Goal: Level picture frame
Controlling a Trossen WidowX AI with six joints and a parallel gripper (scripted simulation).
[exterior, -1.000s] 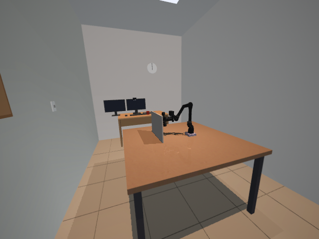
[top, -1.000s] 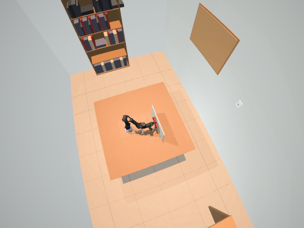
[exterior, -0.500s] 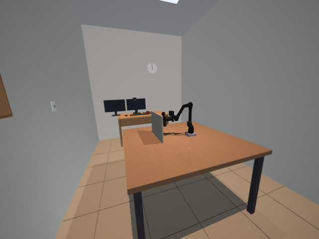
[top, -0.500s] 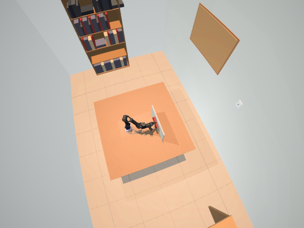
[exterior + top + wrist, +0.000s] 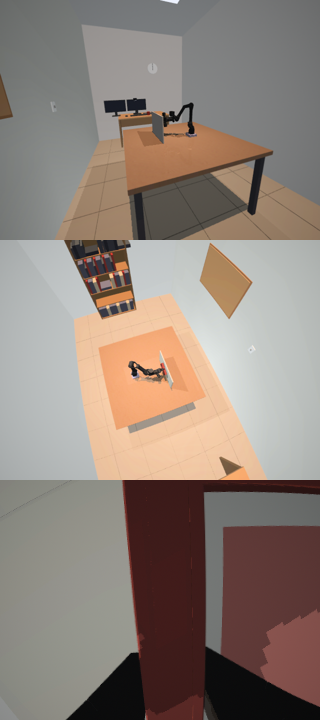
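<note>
A red picture frame (image 5: 163,367) (image 5: 167,587) hangs on a small grey wall panel (image 5: 166,368) (image 5: 157,126) that stands upright on the table. In the wrist view the frame's red side bar runs from top to bottom between my two black fingers, with its grey mat and pink picture to the right. My gripper (image 5: 160,372) (image 5: 165,120) (image 5: 168,660) is shut on that side bar of the frame, close against the panel. The screw and the notched strip are hidden behind the frame. I cannot tell the frame's tilt from these views.
The arm's base (image 5: 134,374) (image 5: 191,134) sits on the wooden table (image 5: 144,405) (image 5: 196,160). A bookshelf (image 5: 103,276), a wall board (image 5: 224,281), and a second desk with two monitors (image 5: 125,105) stand away from the table.
</note>
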